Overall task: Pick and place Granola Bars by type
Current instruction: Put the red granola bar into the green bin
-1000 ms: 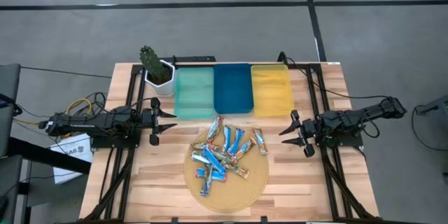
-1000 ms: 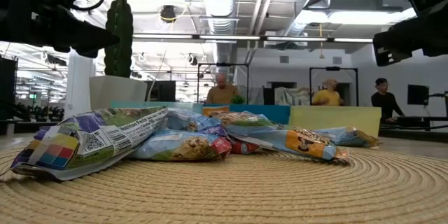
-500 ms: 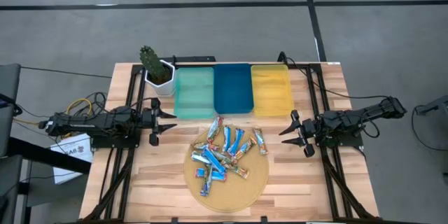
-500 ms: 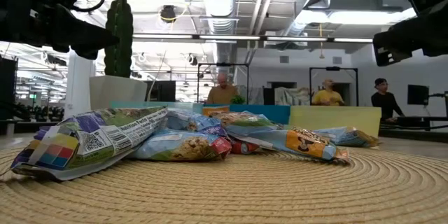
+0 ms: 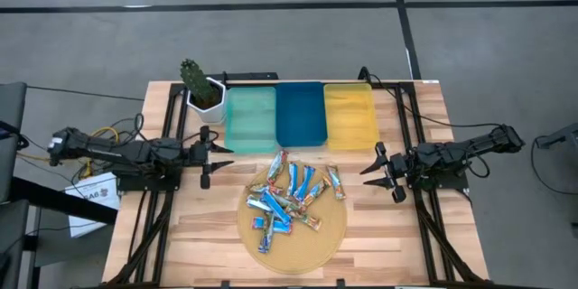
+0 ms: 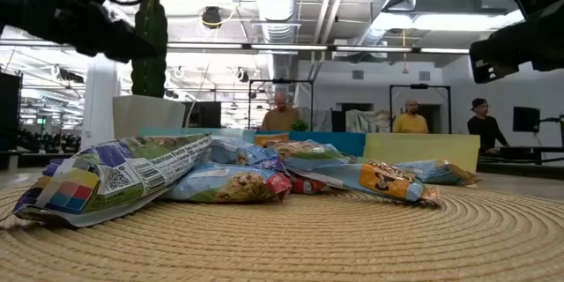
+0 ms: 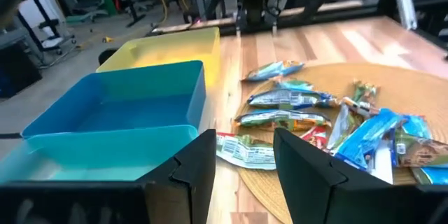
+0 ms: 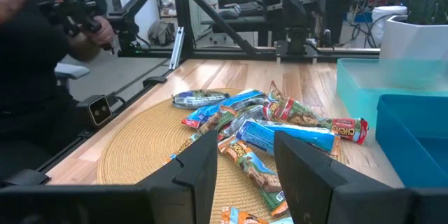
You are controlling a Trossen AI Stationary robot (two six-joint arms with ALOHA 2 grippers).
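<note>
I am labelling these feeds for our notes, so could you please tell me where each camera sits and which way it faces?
High view: overhead, straight down on the table; shows both arms, left gripper, right gripper.
Low view: at mat level, facing across the Granola Bars into the room; arms show dark at upper corners.
Left wrist view: past its own gripper toward the trays.
Right wrist view: past its own gripper over the bars.
All views share the bars.

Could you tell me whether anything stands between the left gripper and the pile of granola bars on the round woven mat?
Nothing visible does. The left gripper, fingers open, hovers over bare wooden table beside the round woven mat, holding nothing. The foil-wrapped granola bars lie uncovered, and the white-potted cactus stands off to the side.
</note>
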